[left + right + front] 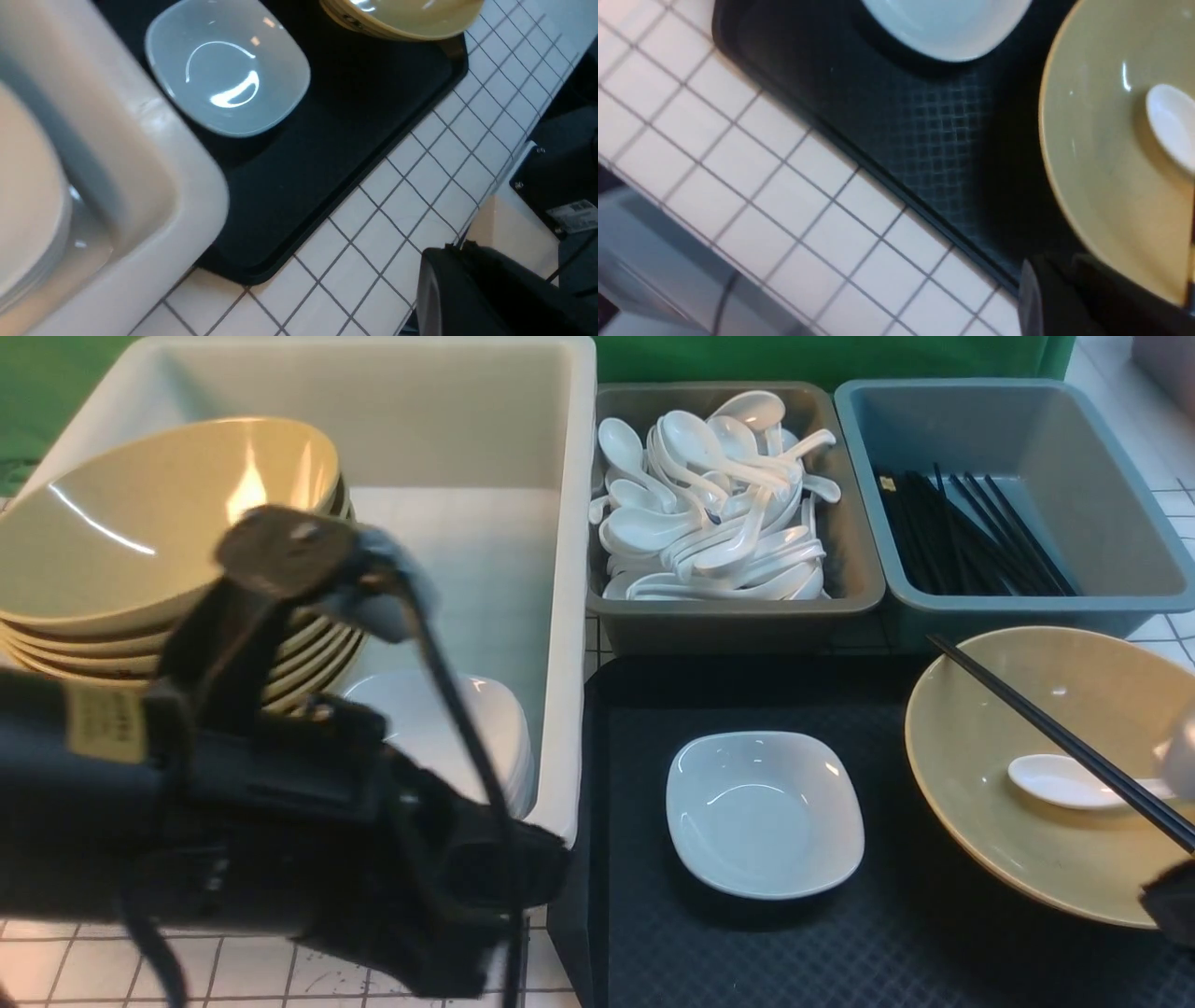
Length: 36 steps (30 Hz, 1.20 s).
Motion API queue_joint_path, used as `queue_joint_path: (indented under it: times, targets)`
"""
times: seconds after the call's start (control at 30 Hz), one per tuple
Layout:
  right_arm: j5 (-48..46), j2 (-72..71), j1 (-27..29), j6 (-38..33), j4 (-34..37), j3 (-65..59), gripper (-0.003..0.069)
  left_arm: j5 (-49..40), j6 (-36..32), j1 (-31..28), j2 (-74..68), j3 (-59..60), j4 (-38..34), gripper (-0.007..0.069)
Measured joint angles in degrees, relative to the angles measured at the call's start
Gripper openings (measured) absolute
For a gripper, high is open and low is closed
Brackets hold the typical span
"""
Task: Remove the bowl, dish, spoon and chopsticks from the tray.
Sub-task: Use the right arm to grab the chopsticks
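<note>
A: What's furthest left?
B: The left arm point(280, 821), blurred, in front of the tub point(560, 616). The tub holds stacked tan bowls point(140, 523) and stacked white dishes point(495, 728). The left claw point(490, 294) shows only as a dark bulk in its wrist view. It is pressed together.

A: Then the tray?
B: The tray point(635, 933) lies just right of the tub. The dish point(764, 812) sits on it left of centre, apart from the left arm.

A: Further right?
B: The bowl point(990, 775) is on the tray's right part. The spoon point(1055, 780) lies inside it, scoop leftward, handle running right. The chopsticks point(1055, 733) cross the bowl from far left to near right, over the spoon's handle.

A: The right claw?
B: The right claw point(1064, 303) is a dark mass at the bowl's near rim. It is nearly shut.

A: Do the views differ?
B: Only the front shows the grey bin point(850, 569) of spoons and the blue bin point(1102, 504) of black sticks. The left wrist shows the tray's clipped corner on the tiled table point(420, 186). The right wrist shows the tray's diamond texture.
</note>
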<state>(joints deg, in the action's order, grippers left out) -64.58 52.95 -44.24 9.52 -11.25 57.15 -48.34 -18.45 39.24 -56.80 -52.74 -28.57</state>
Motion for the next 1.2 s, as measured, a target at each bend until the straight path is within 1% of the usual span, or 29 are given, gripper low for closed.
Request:
queue_joint_path:
  times: [0.07, 0.1, 0.13, 0.17, 0.23, 0.33, 0.43, 0.5, 0.6, 0.63, 0.67, 0.7, 0.77, 0.87, 0.9, 1.0, 1.07, 1.2]
  targets:
    - [-1.23, 3.37, 1.99, -3.23, 0.06, 2.26, 0.0071, 1.15, -0.01, 2.54, -0.9, -0.86, 1.04, -0.0001]
    - [-1.68, 5.33, 3.96, -6.0, 0.26, 3.96, 0.0071, 1.66, -0.01, 3.67, -1.12, -1.11, 1.25, -0.0001]
    - [-1.8, 6.51, 6.63, -7.52, 0.51, 4.8, 0.0071, 1.95, -0.01, 4.26, -1.12, -1.3, 1.37, -0.0001]
    - [-1.8, 7.34, 7.91, -8.3, 0.74, 5.18, 0.0071, 2.05, -0.01, 4.52, -1.12, -1.38, 1.42, -0.0001]
    - [-1.89, 10.15, 16.49, -13.58, 2.89, 6.93, 0.0071, 2.84, -0.01, 5.63, -0.98, -1.64, 1.42, -0.0001]
    - [-2.05, 13.66, 29.55, -23.56, 10.7, 7.53, 0.0075, 4.06, -0.27, 6.02, 0.12, -1.64, 1.37, -0.0001]
    - [-2.04, 17.85, 39.39, -33.89, 18.84, 7.53, 0.0097, 7.77, -0.89, 6.2, 2.96, -1.64, -0.28, -0.0001]
    - [-1.57, 20.07, 42.89, -36.77, 21.36, 7.53, 0.013, 9.57, -1.53, 6.26, 4.42, -1.64, -1.68, -0.0001]
    - [-0.37, 22.83, 44.24, -40.36, 22.35, 7.53, 0.0205, 11.32, -1.88, 6.26, 6.14, -1.64, -3.32, -0.0001]
    - [0.55, 24.6, 44.27, -41.85, 22.63, 7.53, 0.0275, 11.4, -1.95, 6.26, 6.82, -1.64, -3.72, -0.0001]
    - [1.38, 25.7, 44.27, -42.73, 22.83, 7.53, 0.0323, 11.4, -2.0, 6.31, 7.0, -1.64, -3.86, -0.0001]
    - [1.99, 26.54, 44.27, -43.13, 22.89, 7.53, 0.0353, 11.4, -2.06, 6.31, 7.05, -1.64, -3.95, -0.0001]
    - [4.21, 28.1, 44.27, -43.91, 22.05, 7.53, 0.0452, 11.12, -2.1, 6.31, 7.05, -1.64, -4.02, -0.0001]
    - [6.91, 29.61, 44.27, -44.16, 20.55, 7.53, 0.0567, 10.1, -2.12, 6.31, 7.0, -1.64, -4.02, -0.0001]
    - [7.36, 30.07, 44.27, -44.16, 20.35, 7.55, 0.0589, 9.82, -2.12, 6.31, 7.0, -1.64, -4.02, -0.0001]
    - [7.99, 32.0, 44.27, -44.16, 20.16, 7.69, 0.0613, 9.67, -2.56, 6.31, 7.05, -1.64, -4.02, -0.0001]
    - [8.25, 32.85, 44.27, -44.16, 20.11, 7.75, 0.0613, 9.78, -3.08, 6.31, 7.05, -1.64, -4.02, -0.0001]
    - [9.53, 36.88, 44.27, -44.16, 17.46, 7.86, 0.0597, 10.96, -3.39, 6.31, 7.05, -1.64, -4.02, -0.0001]
